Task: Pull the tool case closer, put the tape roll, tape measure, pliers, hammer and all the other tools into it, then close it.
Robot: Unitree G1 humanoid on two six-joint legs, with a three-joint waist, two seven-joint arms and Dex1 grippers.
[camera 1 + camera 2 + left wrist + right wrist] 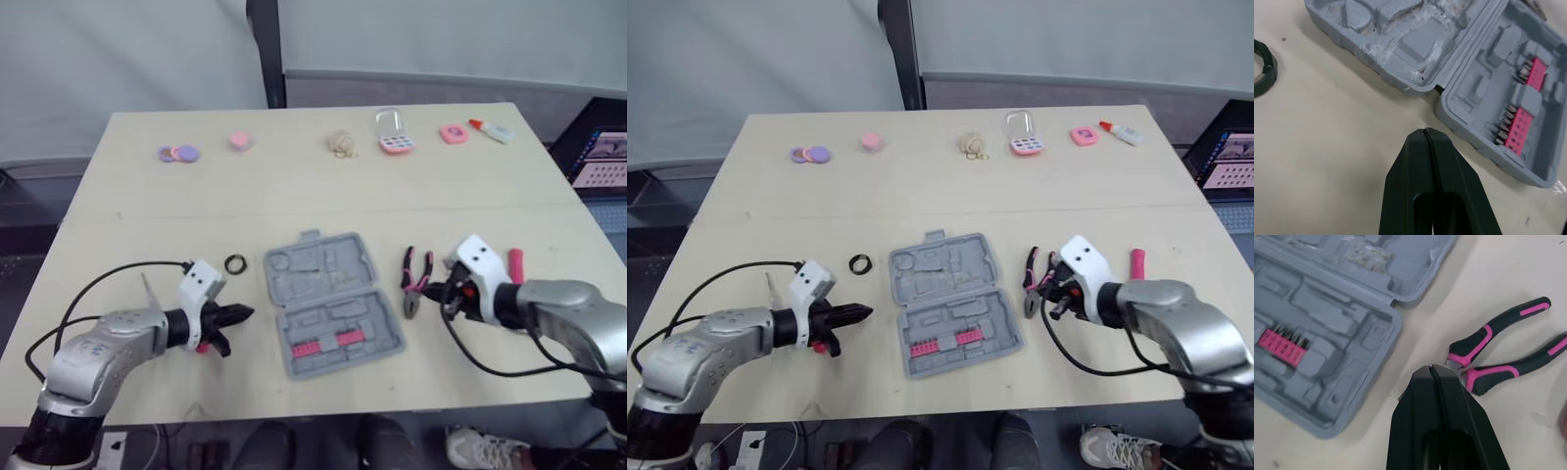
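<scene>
The grey tool case (328, 299) lies open at the table's middle, with pink bit strips (323, 344) in its near half. A black tape roll (235, 263) lies just left of the case. My left gripper (245, 314) is shut and empty, its tip pointing at the case's left edge (1415, 83) a short way off. Pink-and-black pliers (415, 279) lie right of the case. My right gripper (1429, 368) is shut with nothing in it, its tip right at the pliers' head (1457, 363). A pink handle (515, 264) shows behind my right wrist.
Along the table's far side lie purple and pink discs (178, 154), a pink puck (240, 141), a beige bundle (341, 144), a pink-and-white lock-shaped item (394, 137), a pink square piece (454, 133) and a small glue bottle (490, 129). A laptop (602, 162) stands off the right edge.
</scene>
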